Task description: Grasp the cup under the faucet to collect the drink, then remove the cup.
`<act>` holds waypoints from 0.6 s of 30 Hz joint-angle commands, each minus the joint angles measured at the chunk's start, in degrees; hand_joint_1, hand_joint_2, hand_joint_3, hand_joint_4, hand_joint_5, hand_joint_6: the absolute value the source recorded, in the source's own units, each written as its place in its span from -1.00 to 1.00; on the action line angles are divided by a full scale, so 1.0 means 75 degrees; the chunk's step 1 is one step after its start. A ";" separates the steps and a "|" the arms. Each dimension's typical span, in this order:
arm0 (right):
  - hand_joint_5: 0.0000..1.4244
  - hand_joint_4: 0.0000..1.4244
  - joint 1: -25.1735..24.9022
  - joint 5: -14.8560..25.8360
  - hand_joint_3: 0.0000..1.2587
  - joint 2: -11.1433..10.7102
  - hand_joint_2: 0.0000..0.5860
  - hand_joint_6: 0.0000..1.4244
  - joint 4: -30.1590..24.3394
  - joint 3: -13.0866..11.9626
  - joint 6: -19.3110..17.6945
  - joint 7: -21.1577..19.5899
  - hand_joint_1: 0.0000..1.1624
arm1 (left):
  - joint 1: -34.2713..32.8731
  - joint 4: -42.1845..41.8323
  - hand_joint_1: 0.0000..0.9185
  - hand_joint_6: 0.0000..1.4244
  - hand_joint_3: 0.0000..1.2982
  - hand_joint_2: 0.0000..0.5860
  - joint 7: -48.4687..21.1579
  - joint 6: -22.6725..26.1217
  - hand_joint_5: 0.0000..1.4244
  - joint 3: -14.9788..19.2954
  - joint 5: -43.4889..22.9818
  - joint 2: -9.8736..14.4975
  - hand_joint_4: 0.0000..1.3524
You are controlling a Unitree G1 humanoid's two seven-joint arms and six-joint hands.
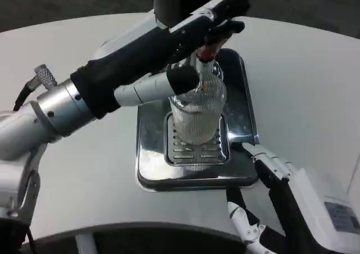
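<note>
Even, bright overhead light whitens the table (304, 85). Glare streaks the steel drip tray (152, 147) rim. Beyond the tray, the background falls dim and soft.

Left forearm (62, 105): polished silver cylinder with small dark screw heads, a black sleeve over its forward part, a black cable and knurled metal knob near the elbow.
Left hand (191, 34): white back, black fingers, one white finger segment with a black tip.
Right hand (304, 200): glossy white casing with a small grey printed label, black underside, white-and-black fingers.
</note>
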 commanded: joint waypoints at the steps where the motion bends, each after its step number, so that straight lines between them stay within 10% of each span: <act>1: -0.74 -0.79 0.0139 0.0103 -0.69 -0.0035 0.76 -0.60 -0.0080 -0.0052 0.0090 0.0104 -0.40 | 0.0072 -0.0282 -1.00 -0.94 -1.00 -0.72 -0.0161 -0.1103 -0.91 -0.0277 0.0636 0.0375 -1.00; 18: -0.79 -0.83 0.0228 0.0556 -0.79 0.0152 0.27 -0.62 0.0002 -0.0250 0.0416 0.0112 -0.28 | 0.0346 -0.0545 -1.00 -0.94 -1.00 -0.70 0.0414 -0.1756 -0.92 -0.0531 0.1218 0.0922 -1.00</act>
